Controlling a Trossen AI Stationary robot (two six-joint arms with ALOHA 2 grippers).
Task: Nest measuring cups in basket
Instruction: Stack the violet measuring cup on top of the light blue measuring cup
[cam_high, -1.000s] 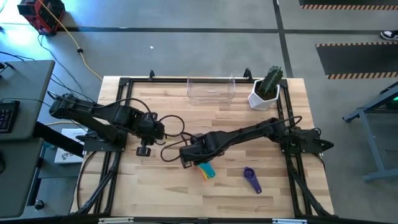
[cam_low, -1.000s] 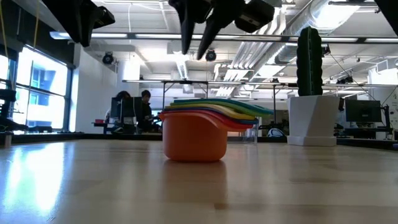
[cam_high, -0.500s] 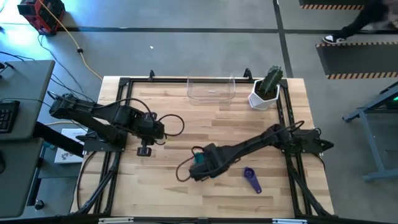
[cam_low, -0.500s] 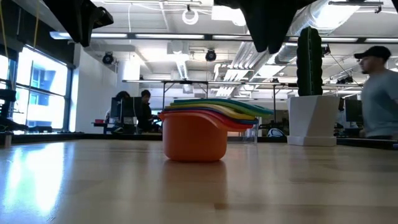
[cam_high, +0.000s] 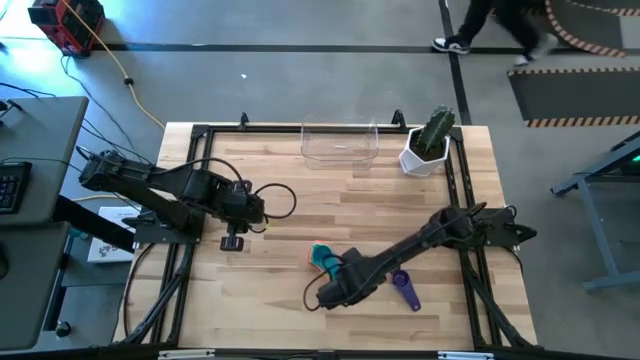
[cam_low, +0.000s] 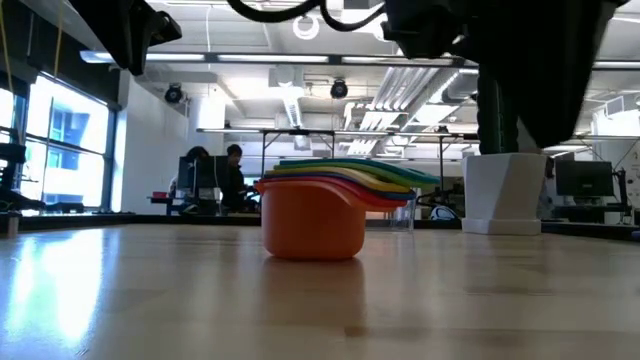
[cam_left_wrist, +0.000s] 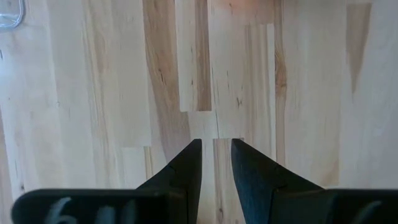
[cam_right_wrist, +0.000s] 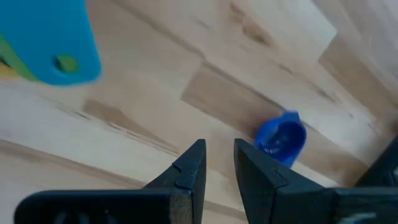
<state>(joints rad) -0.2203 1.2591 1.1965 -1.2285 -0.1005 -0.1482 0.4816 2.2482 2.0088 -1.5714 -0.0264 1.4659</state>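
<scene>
Your right tool (cam_high: 322, 298), fingers nearly together and empty, hovers beside the nested stack (cam_high: 325, 259) on the counter (cam_high: 280, 170) to reach the stray blue cup (cam_right_wrist: 281, 138), while your left tool (cam_high: 232, 241) waits narrowly parted

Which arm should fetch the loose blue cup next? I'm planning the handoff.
Right. Its claw hangs near the table's front, with the blue cup just ahead in its wrist view. The left claw waits farther off.

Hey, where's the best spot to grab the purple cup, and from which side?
Probably its flat handle, from straight above, fingers across its narrow width. The purple cup lies alone, handle pointing front-right, clear of the stack. The right gripper hovers just left of it; the left gripper waits far left.
</scene>
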